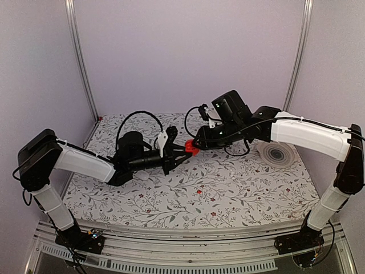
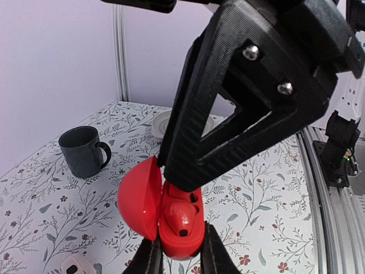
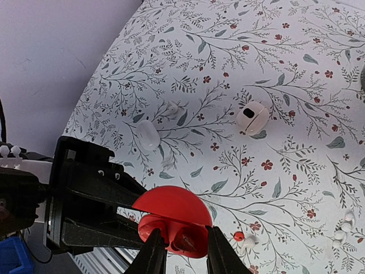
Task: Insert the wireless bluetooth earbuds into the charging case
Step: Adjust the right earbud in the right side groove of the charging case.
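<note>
A red charging case [image 2: 183,246] hangs in the air with its round lid [image 2: 137,197] swung open. My left gripper [image 2: 178,254] is shut on the case's lower body. One red earbud [image 2: 181,217] sits in a hollow of the case. In the right wrist view my right gripper [image 3: 185,254] straddles that earbud [image 3: 188,242] under the lid [image 3: 171,205], its fingers slightly apart from it. From above, both grippers meet at the case [image 1: 191,150] over the middle of the table.
A grey mug [image 2: 84,151] stands at the table's back. A small cream-white case [image 3: 252,117] and a white capsule [image 3: 147,135] lie on the floral cloth. Loose white earbuds [image 3: 244,240] lie nearby. A white ringed disc [image 1: 276,153] sits under the right arm.
</note>
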You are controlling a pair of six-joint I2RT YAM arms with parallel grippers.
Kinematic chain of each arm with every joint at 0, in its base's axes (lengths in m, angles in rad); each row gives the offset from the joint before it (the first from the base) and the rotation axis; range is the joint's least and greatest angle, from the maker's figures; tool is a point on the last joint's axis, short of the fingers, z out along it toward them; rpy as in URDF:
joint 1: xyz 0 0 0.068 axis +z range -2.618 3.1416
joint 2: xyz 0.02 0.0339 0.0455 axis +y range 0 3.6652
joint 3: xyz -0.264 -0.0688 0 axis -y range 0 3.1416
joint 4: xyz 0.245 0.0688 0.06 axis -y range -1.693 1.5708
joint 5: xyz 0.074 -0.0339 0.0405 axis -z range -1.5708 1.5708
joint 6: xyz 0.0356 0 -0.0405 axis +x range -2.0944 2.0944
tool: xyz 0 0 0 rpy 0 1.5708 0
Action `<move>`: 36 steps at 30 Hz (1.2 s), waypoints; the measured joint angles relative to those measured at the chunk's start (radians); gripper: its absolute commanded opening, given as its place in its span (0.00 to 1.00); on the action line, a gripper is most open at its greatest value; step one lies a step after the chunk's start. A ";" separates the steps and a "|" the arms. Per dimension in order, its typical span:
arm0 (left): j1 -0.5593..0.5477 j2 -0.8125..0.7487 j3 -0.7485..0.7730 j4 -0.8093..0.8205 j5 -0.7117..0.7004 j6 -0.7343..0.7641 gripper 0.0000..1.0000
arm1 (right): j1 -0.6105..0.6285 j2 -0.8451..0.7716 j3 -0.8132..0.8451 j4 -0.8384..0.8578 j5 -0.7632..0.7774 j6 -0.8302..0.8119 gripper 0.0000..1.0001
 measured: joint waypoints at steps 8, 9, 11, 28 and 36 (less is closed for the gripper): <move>0.002 0.000 0.000 0.006 0.025 -0.003 0.00 | -0.043 -0.047 -0.012 0.013 -0.043 -0.001 0.30; 0.002 0.000 0.000 0.005 0.032 -0.002 0.00 | -0.053 -0.060 -0.019 0.021 -0.054 0.000 0.31; 0.002 0.000 0.000 0.005 0.044 0.002 0.00 | -0.077 -0.083 -0.027 0.029 -0.076 0.002 0.31; -0.032 -0.049 0.008 -0.153 -0.068 0.295 0.00 | -0.076 0.113 0.151 -0.092 -0.166 -0.102 0.37; -0.021 -0.049 0.008 -0.173 -0.092 0.291 0.00 | -0.064 0.070 0.084 -0.104 -0.201 -0.163 0.34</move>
